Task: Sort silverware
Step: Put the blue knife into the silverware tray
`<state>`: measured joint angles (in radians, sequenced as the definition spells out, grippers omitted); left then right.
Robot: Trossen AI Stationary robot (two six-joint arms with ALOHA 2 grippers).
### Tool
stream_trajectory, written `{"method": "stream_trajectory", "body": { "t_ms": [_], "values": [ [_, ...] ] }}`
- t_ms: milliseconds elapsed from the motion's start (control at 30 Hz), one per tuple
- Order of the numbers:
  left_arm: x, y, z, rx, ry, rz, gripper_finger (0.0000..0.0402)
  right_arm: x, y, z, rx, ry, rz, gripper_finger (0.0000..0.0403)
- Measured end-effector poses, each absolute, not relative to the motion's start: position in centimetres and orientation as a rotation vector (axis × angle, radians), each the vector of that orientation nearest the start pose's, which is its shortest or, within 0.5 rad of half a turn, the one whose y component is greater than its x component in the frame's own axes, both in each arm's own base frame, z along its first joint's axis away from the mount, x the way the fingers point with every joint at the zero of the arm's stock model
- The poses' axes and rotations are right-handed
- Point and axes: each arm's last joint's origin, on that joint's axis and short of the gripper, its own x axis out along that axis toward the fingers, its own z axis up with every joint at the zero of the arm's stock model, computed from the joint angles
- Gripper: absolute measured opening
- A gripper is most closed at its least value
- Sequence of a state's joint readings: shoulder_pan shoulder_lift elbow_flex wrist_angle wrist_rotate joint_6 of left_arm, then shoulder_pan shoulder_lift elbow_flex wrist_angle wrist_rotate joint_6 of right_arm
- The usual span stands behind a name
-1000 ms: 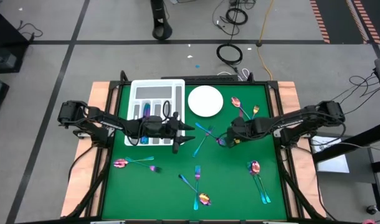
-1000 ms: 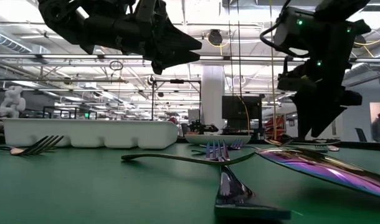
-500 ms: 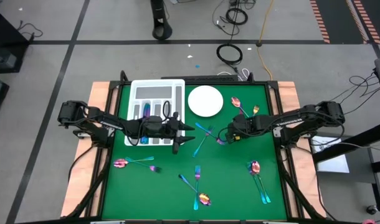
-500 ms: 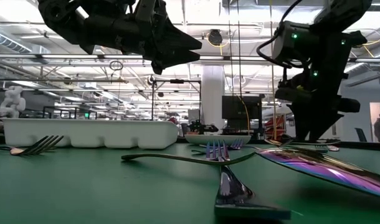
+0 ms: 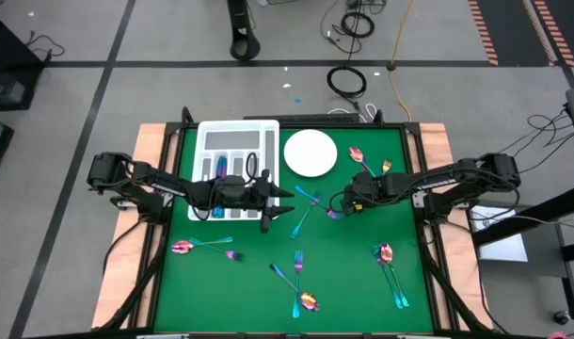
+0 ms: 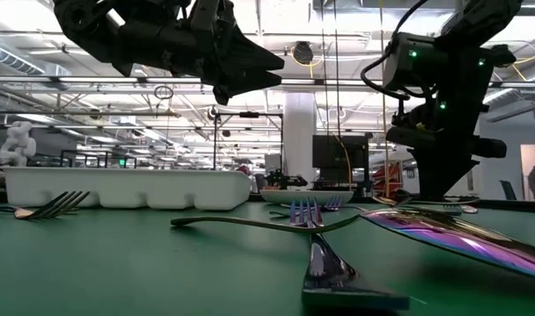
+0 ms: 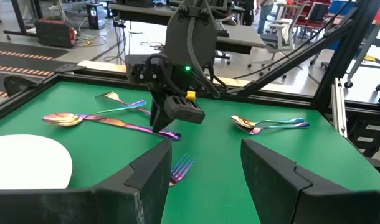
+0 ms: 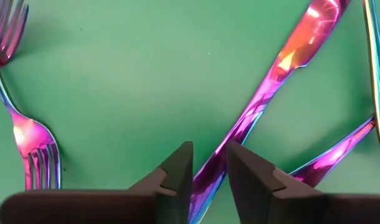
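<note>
Iridescent forks, knives and spoons lie scattered flat on the green mat. My right gripper (image 5: 337, 209) points down over a pink-purple knife (image 8: 283, 68) and is closing on it; the left wrist view shows it (image 7: 169, 127) at the knife's end. Two forks (image 8: 28, 146) lie beside it. My left gripper (image 5: 287, 193) is open and hovers above the mat, between the white divided tray (image 5: 235, 141) and two crossed forks (image 5: 306, 202). It touches nothing. My right gripper has the knife's purple part near one end (image 8: 210, 171) between the two fingers (image 8: 177, 171), not yet pinched. The fingers come from above, pointing down, and lie across the knife. The knife lies flat on the mat.
The round white plate (image 5: 310, 153) sits right of the tray. A spoon (image 5: 358, 155) and a fork (image 5: 386, 168) lie behind the right gripper. More pieces lie near the front: left (image 5: 198, 247), middle (image 5: 296, 282), right (image 5: 389, 268). The tray holds a piece (image 5: 219, 168).
My right gripper has moved a little toward the table's back and down onto the knife, then held still. The knife stays flat on the mat.
</note>
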<state>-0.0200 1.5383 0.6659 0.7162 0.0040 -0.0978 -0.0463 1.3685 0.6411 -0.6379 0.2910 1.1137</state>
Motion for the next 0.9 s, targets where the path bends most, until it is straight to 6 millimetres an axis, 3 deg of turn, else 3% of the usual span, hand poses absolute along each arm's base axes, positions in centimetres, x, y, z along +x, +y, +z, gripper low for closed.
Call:
{"method": "stream_trajectory", "body": {
  "t_ms": [400,900],
  "values": [
    [31.04,-0.63,20.32,-0.096,0.158,-0.016,0.0194,20.74,-1.79,15.03,0.753,1.047,-0.993,0.0005],
    [31.03,-0.64,20.32,-0.096,0.158,-0.017,0.0194,20.51,-1.73,14.84,0.759,1.054,-1.011,0.0001]
  ]
}}
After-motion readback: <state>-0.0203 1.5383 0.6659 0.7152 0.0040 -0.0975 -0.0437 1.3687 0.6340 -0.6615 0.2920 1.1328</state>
